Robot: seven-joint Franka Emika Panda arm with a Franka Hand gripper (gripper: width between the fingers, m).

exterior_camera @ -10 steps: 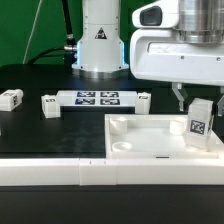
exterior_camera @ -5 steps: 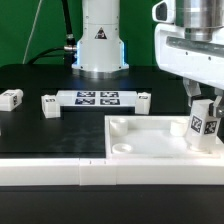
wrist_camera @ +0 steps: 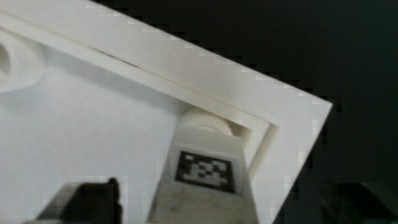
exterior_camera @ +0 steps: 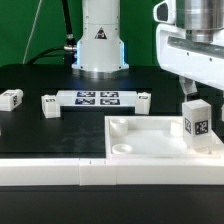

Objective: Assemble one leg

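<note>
A leg [exterior_camera: 197, 122], a chunky white block with a marker tag, stands upright in the corner socket of the large white panel [exterior_camera: 150, 137] at the exterior view's right. My gripper [exterior_camera: 202, 96] is right above it. In the wrist view the leg [wrist_camera: 210, 170] sits between my two dark fingers [wrist_camera: 89, 200], with a gap on each side, so the gripper [wrist_camera: 222, 208] is open. The socket [wrist_camera: 217, 128] shows behind the leg at the corner of the panel [wrist_camera: 107, 120].
Three more white legs [exterior_camera: 11, 98], [exterior_camera: 48, 104], [exterior_camera: 143, 99] lie on the black table toward the exterior view's left and middle. The marker board [exterior_camera: 97, 98] lies between them, in front of the robot base [exterior_camera: 100, 40]. A white ledge [exterior_camera: 60, 170] runs along the front.
My gripper has shifted toward the exterior view's right. The leg was tilted and now stands upright in the corner socket, with the fingers clear of it.
</note>
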